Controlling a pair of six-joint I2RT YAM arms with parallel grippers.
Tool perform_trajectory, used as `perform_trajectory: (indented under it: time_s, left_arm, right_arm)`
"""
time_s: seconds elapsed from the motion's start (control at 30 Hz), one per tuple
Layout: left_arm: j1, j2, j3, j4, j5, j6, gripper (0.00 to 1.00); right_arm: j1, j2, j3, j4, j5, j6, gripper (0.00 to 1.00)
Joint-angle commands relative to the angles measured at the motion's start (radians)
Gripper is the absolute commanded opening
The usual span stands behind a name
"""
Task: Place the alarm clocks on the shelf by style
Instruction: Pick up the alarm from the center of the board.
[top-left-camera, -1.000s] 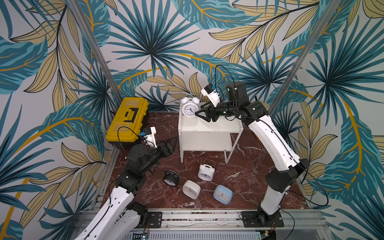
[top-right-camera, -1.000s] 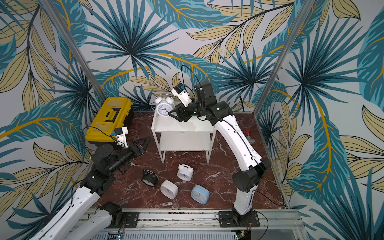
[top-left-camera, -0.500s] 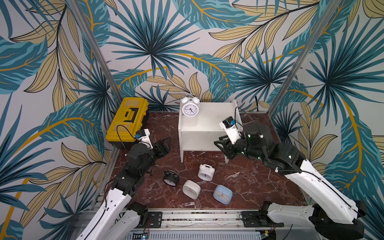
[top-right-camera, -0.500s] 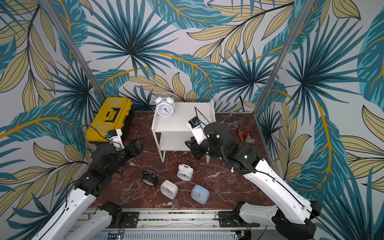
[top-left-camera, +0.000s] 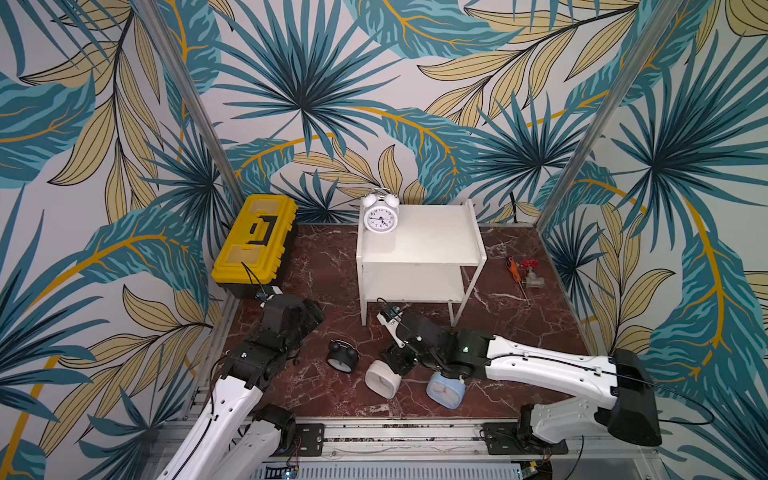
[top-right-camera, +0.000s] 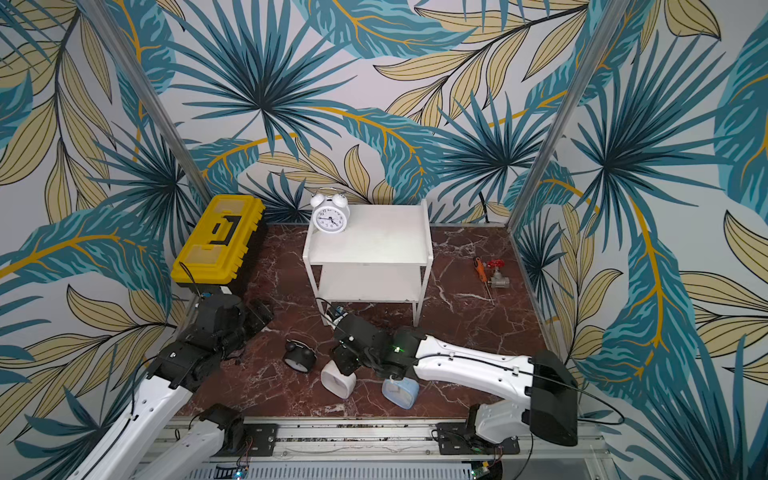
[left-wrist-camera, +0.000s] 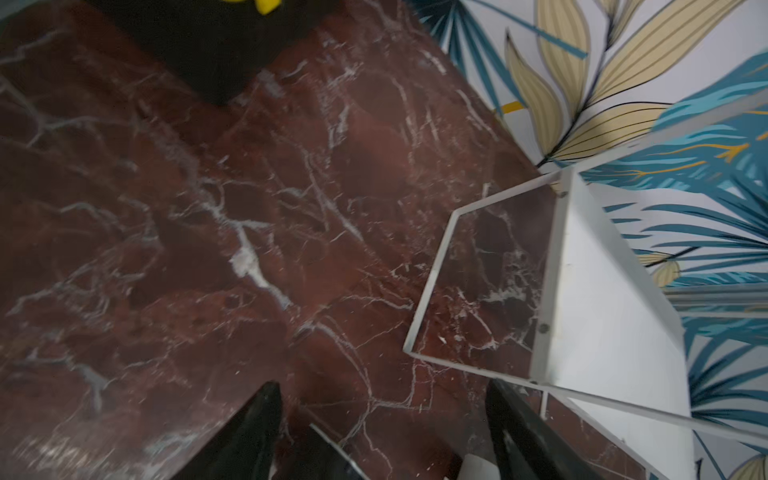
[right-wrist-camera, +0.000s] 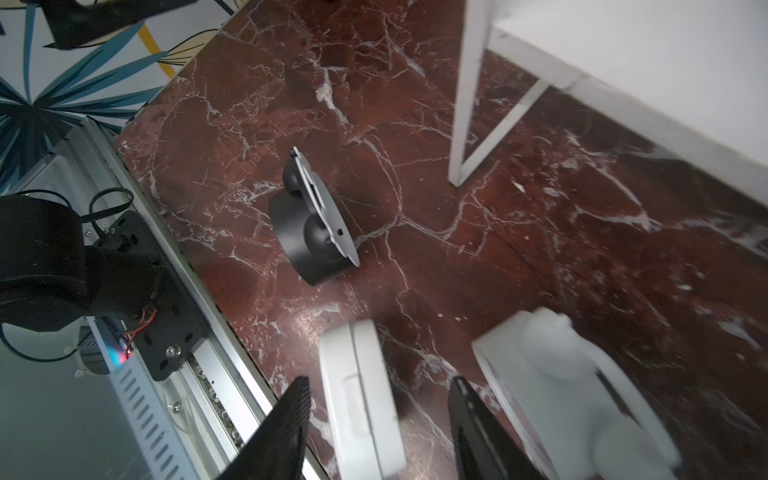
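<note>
A white twin-bell alarm clock stands on the top board of the white shelf, at its back left corner. On the floor in front lie a black twin-bell clock, a white rounded-square clock and a light blue one. Another white twin-bell clock shows only in the right wrist view. My right gripper is open, its fingers either side of the white square clock. My left gripper is open and empty above bare floor.
A yellow-and-black toolbox stands at the back left. An orange screwdriver and a red-handled valve lie at the right. A shelf leg stands just beyond the floor clocks. The metal rail runs along the front.
My right arm left the white twin-bell clock on the shelf top and swung down to the floor clocks. My left gripper drew back and turned slightly.
</note>
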Motion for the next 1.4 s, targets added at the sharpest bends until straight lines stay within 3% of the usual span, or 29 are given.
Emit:
perform_trajectory:
  time_s: [0.0, 0.27, 0.47, 0.73, 1.13, 1.37]
  left_arm:
    - [0.019, 0.004, 0.031, -0.121, 0.004, -0.029, 0.78]
    - [0.025, -0.040, 0.029, -0.025, 0.086, 0.061, 0.80]
    - [0.037, -0.029, 0.000, 0.051, 0.147, 0.061, 0.80]
    - [0.067, -0.017, -0.008, 0.073, 0.180, 0.061, 0.80]
    - [0.088, -0.014, -0.007, 0.136, 0.248, 0.040, 0.80]
    - [0.098, -0.016, 0.005, 0.160, 0.284, 0.014, 0.79]
  right_arm:
    - [0.015, 0.120, 0.055, 0.187, 0.005, -0.001, 0.56]
    - [0.015, 0.318, 0.217, 0.189, 0.040, -0.021, 0.56]
    - [0.009, 0.394, 0.312, 0.090, 0.038, -0.039, 0.48]
    - [0.009, 0.405, 0.298, 0.061, 0.026, -0.016, 0.48]
    - [0.010, 0.436, 0.304, 0.057, -0.016, -0.007, 0.27]
    - [0.009, 0.421, 0.321, 0.030, 0.008, -0.006, 0.00]
